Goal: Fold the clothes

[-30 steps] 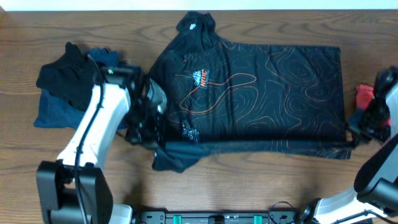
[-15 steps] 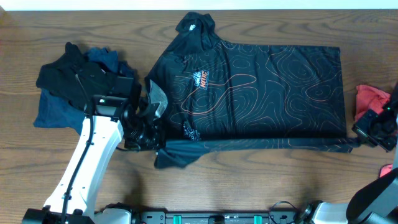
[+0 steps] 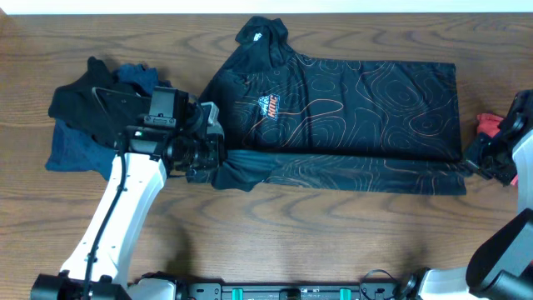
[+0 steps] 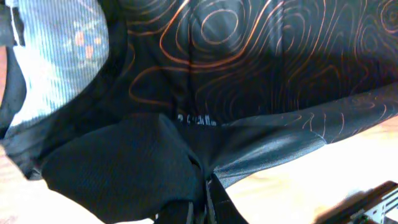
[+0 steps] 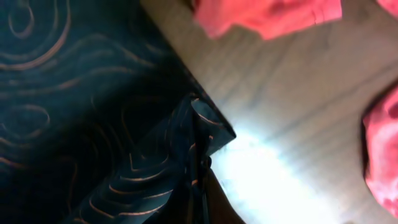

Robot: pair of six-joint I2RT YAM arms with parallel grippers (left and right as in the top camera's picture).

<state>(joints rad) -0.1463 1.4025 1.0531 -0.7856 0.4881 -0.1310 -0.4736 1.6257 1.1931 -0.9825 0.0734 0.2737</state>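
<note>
Both clamped on jersey [image 3: 358, 108], left pincer [image 3: 212, 165], right pincer [image 3: 470, 162]; long axis left-right, logo [image 3: 267, 104] leftward

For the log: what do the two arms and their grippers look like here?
The left arm has a smooth white tubular link, black joint housings and a thin black cable running along it. The right arm shows the same white shell. The left gripper and right gripper are black and boxy. No readable markings.

front: table [image 3: 333, 242] bare — passable | middle: jersey [image 3: 358, 108] spread | left: dark clothes pile [image 3: 83, 112] | right: red cloth [image 3: 488, 125]
</note>
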